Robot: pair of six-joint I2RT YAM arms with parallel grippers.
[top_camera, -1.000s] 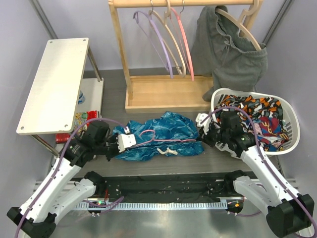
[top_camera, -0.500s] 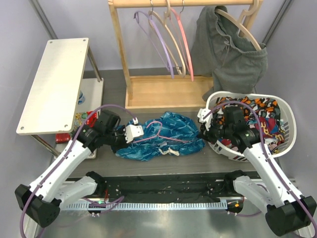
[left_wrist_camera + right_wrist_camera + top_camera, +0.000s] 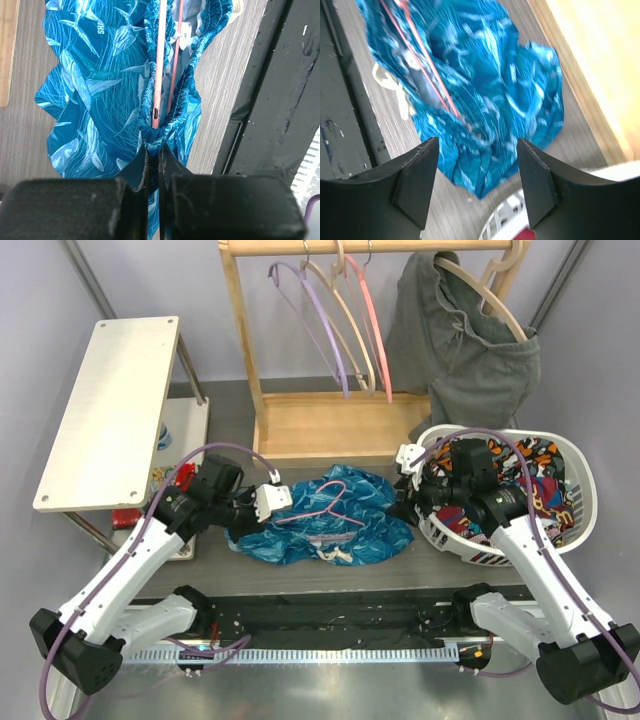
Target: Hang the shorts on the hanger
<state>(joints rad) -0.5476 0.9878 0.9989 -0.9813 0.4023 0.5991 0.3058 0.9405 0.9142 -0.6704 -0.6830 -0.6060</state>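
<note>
I count one pair of shorts (image 3: 345,530), bunched on the table (image 3: 400,565) in front of the wooden rack (image 3: 240,330) and between my two arms. One thin pink hanger (image 3: 159,75) is threaded into the waistband: its two wires run side by side inside the gathered fabric, and in the overhead view its hook lies on top of the cloth.

My left gripper (image 3: 152,150) has its fingers pressed together on a fold of the waistband, with the hanger's corner just beyond the tips. My right gripper (image 3: 477,145) has its fingers spread with nothing between them. It sits just off the right edge of the shorts, beside the one white basket (image 3: 585,480) of patterned clothes.

On the rack I count four hangers. Three hang bare at the left: one purple (image 3: 320,320), one tan (image 3: 350,330) and one pink (image 3: 372,330). One wooden hanger (image 3: 500,310) carries the grey garment (image 3: 470,350). One white shelf (image 3: 110,405) stands at the far left.
</note>
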